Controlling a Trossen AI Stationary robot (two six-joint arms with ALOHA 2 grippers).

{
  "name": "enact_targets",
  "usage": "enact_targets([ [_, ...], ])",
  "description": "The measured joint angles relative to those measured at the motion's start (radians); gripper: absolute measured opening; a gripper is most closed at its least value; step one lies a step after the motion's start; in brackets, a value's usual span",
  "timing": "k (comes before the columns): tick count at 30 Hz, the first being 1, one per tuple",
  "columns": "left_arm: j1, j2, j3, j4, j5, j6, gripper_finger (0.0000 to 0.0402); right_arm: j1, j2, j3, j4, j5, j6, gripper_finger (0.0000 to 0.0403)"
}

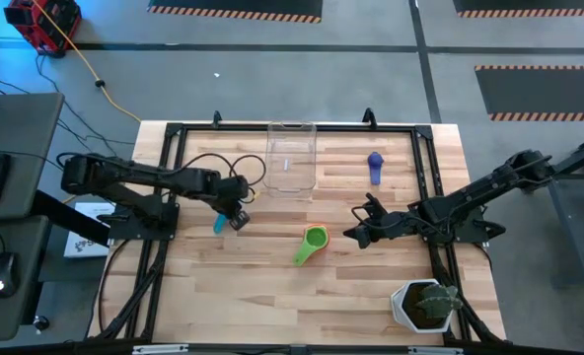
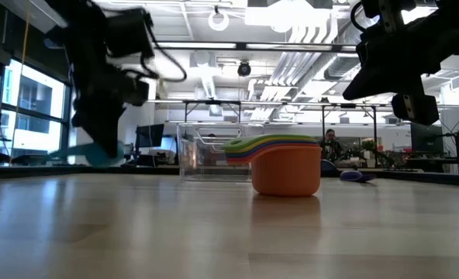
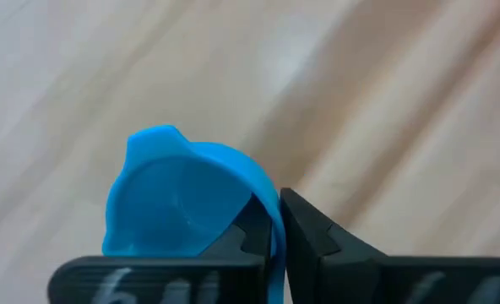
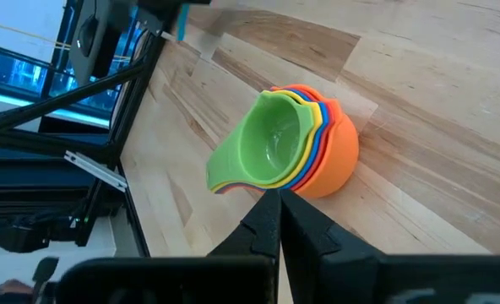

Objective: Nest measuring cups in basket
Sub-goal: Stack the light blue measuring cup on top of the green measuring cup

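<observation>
Left claw (image 1: 235,219): mine, clenched on the wall of the light blue cup (image 3: 182,203); it sits near the table's left side, just toward the near edge from the basket (image 1: 291,158).

Grip: my fingers (image 3: 313,228) pinch only the cup's thin rim wall, with the bowl hanging off to one side. I judge this a shallow hold; a quick swing could twist the cup in the pinch or let it slip out.

Right claw (image 1: 359,233): hovers right of table centre, beside the stack (image 1: 312,244); its fingers look pressed together, holding nothing.

Stack: green cup (image 4: 271,143) on top, then yellow, blue, red and orange under it, standing at mid-table and well apart from the basket. None of it is in the basket yet.

Purple cup (image 1: 375,166): alone near the far edge, right of the basket.

Basket: at the far edge, middle; it looks empty from above, though its clear walls make that hard to be sure of.

Risk, nesting order: if my light blue cup is smaller than the green one it will seat; if not, it will perch and tip. I cannot judge the sizes from here.

Risk, collision: both arms converge on the stack; my right claw so near could get in the way.

Plant pot (image 1: 425,304): near right corner, clear of the work.
</observation>
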Motion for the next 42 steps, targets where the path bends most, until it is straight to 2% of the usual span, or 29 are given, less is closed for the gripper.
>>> enact_targets([
  [5,-0.123,-0.009,0.119,-0.024,0.004,-0.051,0.0003,0.000,0.000,0.000,0.004,0.002,0.000,0.0000],
  [11,-0.261,0.052,0.350,-0.037,-0.038,-0.121,0.0002,0.000,0.000,0.000,0.006,0.002,0.000,0.0000],
  [15,-0.329,0.134,0.521,-0.039,-0.079,-0.114,0.0001,-0.001,0.000,0.000,0.006,0.003,-0.002,0.0000],
  [20,-0.365,0.277,0.698,-0.038,-0.080,-0.044,0.0001,-0.001,0.000,0.000,0.004,0.007,-0.003,0.0000],
  [24,-0.361,0.406,0.801,-0.039,-0.071,0.001,0.0001,-0.001,0.000,0.000,0.024,0.098,0.001,0.0000],
  [31,-0.359,0.577,0.898,-0.005,-0.070,0.036,0.0001,-0.002,-0.064,0.001,0.145,0.250,-0.160,0.0000],
  [37,-0.343,0.647,0.928,0.005,-0.065,0.020,0.0001,-0.012,-0.170,0.002,0.147,0.251,-0.263,0.0000],
  [42,-0.321,0.668,0.929,0.005,-0.067,0.027,0.0002,-0.012,-0.199,0.002,0.138,0.253,-0.275,0.0000],
])
